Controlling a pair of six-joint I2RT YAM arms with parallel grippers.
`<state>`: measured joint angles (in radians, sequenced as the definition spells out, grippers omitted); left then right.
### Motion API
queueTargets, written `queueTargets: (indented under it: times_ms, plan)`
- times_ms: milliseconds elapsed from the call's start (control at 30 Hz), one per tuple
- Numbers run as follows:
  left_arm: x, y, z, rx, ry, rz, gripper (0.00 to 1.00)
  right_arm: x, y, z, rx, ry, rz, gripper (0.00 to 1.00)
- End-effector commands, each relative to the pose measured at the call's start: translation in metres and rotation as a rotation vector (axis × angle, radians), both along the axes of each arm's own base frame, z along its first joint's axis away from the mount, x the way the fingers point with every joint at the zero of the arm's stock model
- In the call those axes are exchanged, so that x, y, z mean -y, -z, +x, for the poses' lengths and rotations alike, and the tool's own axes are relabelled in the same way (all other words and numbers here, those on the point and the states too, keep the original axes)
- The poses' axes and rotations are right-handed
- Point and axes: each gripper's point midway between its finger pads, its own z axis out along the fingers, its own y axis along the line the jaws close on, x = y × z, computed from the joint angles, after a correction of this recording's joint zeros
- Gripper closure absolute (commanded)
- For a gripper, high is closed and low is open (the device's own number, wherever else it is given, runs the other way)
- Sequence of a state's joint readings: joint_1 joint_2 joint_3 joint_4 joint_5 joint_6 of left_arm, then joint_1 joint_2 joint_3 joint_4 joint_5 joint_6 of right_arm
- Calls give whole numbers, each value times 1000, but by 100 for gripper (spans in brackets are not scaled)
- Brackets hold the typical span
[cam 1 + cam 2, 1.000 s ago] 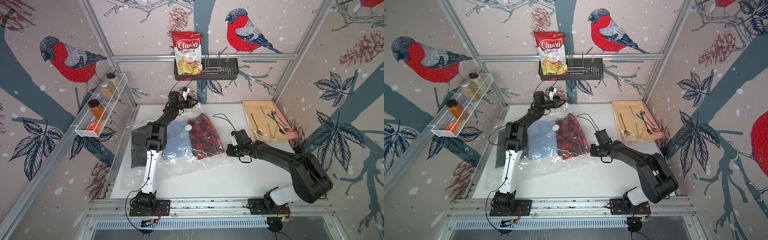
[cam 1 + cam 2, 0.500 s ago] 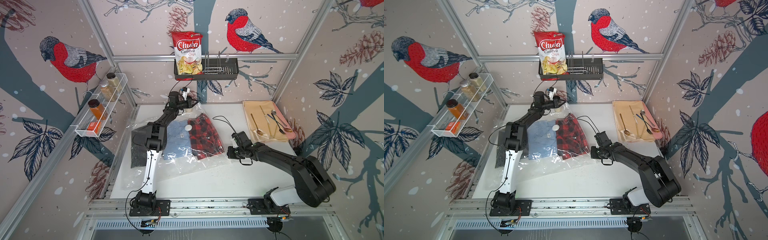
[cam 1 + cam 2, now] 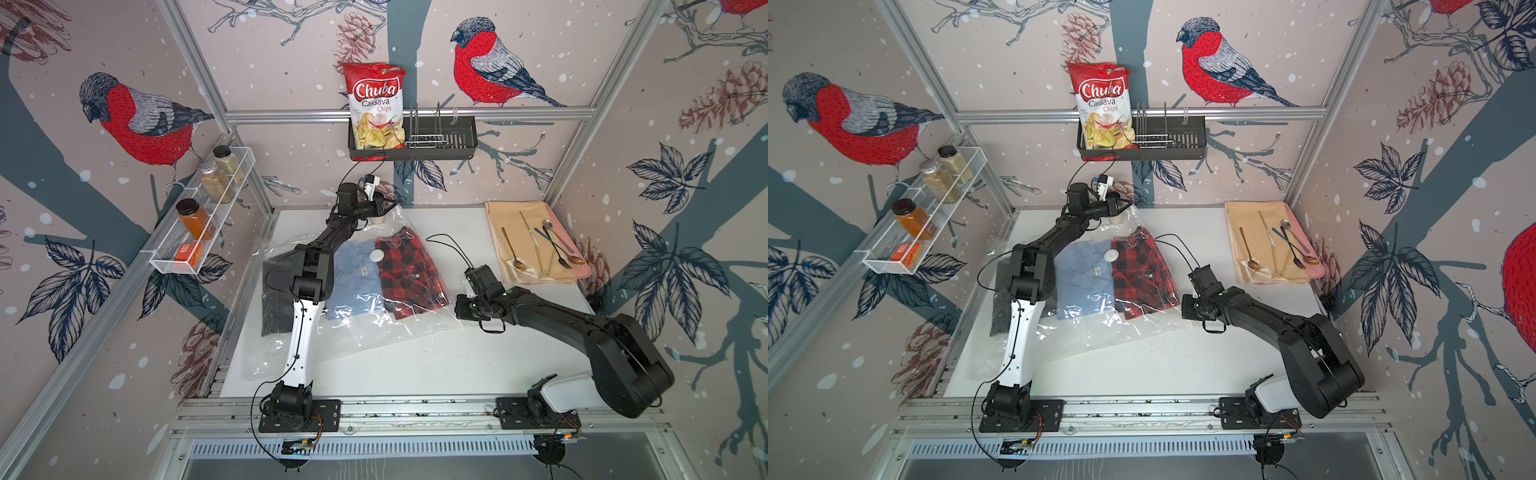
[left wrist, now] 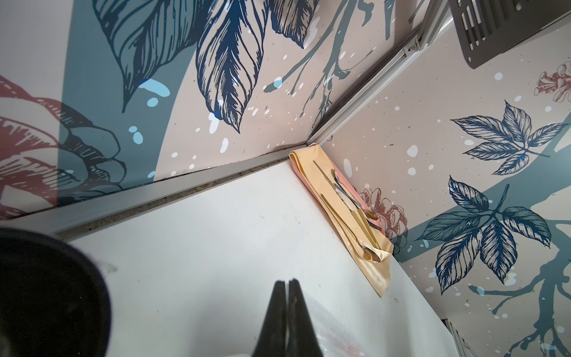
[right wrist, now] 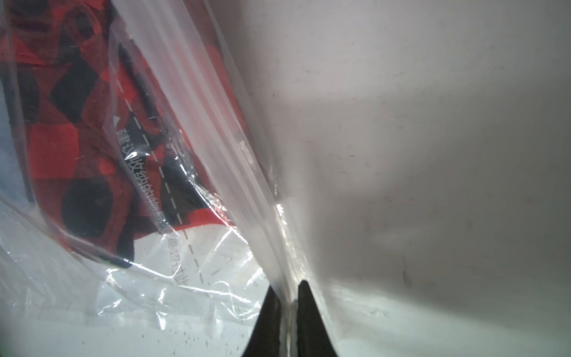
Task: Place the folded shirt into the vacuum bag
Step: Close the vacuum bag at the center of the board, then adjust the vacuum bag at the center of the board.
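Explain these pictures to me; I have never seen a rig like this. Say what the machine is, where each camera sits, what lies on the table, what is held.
Two robot arms stand at the near edge of a white table, each ending in a two-fingered gripper. Two pictures look down from overhead; the other two come from cameras on the arms' wrists. On the table lies a clear crinkly plastic vacuum bag holding a light blue folded shirt and a red-and-black checked folded shirt. A beige cloth bearing cutlery lies at the far right. The right gripper is shut on the bag's edge, as its wrist view shows. The left gripper is shut too and seems to hold up the bag's far corner.
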<state>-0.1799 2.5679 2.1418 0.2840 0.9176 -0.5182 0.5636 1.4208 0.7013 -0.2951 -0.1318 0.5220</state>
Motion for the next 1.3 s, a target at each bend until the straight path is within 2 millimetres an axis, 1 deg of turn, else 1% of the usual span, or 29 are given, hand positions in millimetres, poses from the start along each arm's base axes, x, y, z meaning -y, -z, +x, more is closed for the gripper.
queueTargets:
  times_ms: [0,267,367,400,500,567,633,700,767,867,933,967,1000,1033,1067,1167,1267]
  plan:
    - [-15,-14,22,82,-116,12,100,26,20,-40,-169,16,-111,90]
    - [-15,-14,21,80,-111,9,100,27,22,-41,-171,19,-116,90]
    - [-11,-14,17,77,-84,-3,100,26,22,-39,-168,19,-120,89]
    - [-8,-16,13,77,-57,-11,100,27,21,-37,-163,22,-123,88]
    - [9,-19,-11,68,56,-51,100,21,9,-22,-120,29,-100,75]
    - [24,-22,-31,66,126,-63,100,16,-5,-7,-73,43,-66,69]
    - [40,-22,-51,74,166,-55,98,17,-20,10,-26,66,-38,67]
    - [53,-19,-67,72,196,-33,92,25,-33,23,15,100,-29,60]
    - [65,-16,-79,67,212,-16,87,39,-46,34,53,142,-21,55]
    - [75,-14,-89,61,220,-1,72,57,-67,45,116,194,10,52]
    - [79,-19,-91,67,216,5,64,56,-79,48,151,185,54,52]
    - [81,-23,-92,70,212,9,59,51,-94,48,193,167,102,51]
    - [81,-28,-92,77,209,10,55,44,-101,48,210,139,144,51]
    - [81,-35,-93,83,202,10,52,31,-107,45,219,93,209,50]
    - [81,-43,-95,92,194,11,46,18,-113,40,221,44,277,49]
    - [77,-66,-98,121,150,25,29,-10,-114,29,201,-43,395,49]
    - [66,-86,-105,144,87,43,22,-34,-110,18,188,-122,445,49]
